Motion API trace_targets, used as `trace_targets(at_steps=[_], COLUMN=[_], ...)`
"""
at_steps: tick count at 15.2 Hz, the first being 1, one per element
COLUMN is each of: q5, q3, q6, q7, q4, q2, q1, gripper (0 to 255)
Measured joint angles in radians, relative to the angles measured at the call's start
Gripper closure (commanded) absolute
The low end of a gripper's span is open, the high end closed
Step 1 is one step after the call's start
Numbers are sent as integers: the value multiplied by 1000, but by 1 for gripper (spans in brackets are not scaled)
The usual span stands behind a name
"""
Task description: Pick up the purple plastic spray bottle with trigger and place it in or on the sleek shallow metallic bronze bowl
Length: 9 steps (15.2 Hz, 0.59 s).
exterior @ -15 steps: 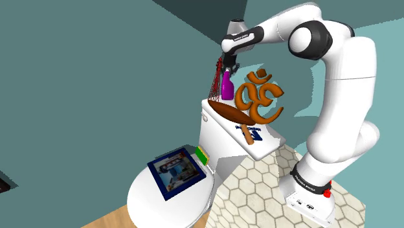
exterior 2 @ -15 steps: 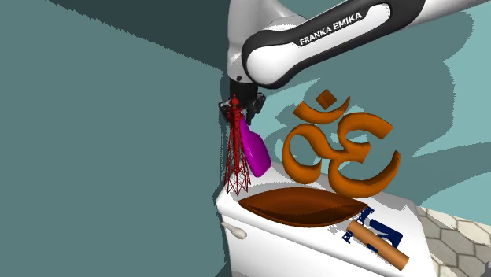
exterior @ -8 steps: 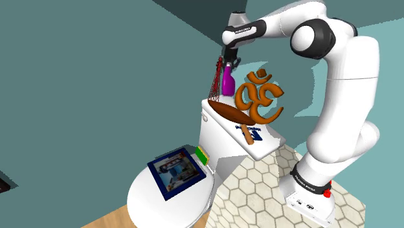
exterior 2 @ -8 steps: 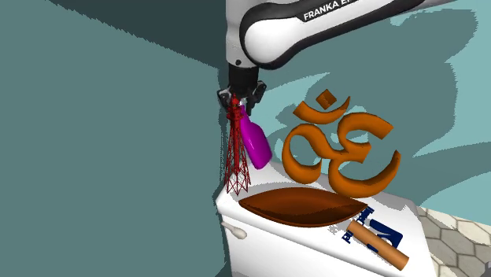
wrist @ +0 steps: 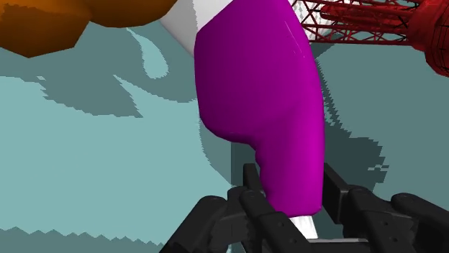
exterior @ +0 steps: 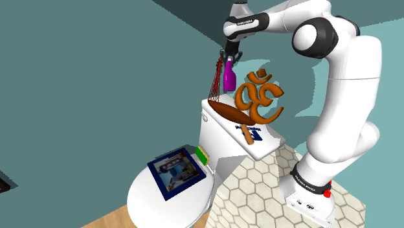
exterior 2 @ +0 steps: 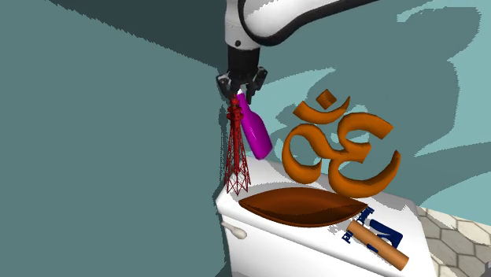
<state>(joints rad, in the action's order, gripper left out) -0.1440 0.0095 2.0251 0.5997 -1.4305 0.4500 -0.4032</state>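
Claw clamped on the top end of the purple spray bottle, fingers pinching both sides. Bottle hangs tilted in the air, clear of the toilet tank. In the second exterior view, the bronze bowl sits on the tank at 5 o'clock from the bottle. Red tower model is just beside the bottle at 8 o'clock, orange Om ornament at 3 o'clock.

Purple spray bottle lifted higher
The claw has climbed toward the frame's top, carrying it farther up from the toilet tank.
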Motion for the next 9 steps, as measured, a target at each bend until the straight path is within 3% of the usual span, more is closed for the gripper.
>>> trace_targets(at_steps=[4, 9], q5=[1, -9], q3=[3, 14], q6=[-30, 25], q7=[1, 47], q4=[17, -229], q2=[-26, -224], q1=[4, 27], gripper=[255, 255])
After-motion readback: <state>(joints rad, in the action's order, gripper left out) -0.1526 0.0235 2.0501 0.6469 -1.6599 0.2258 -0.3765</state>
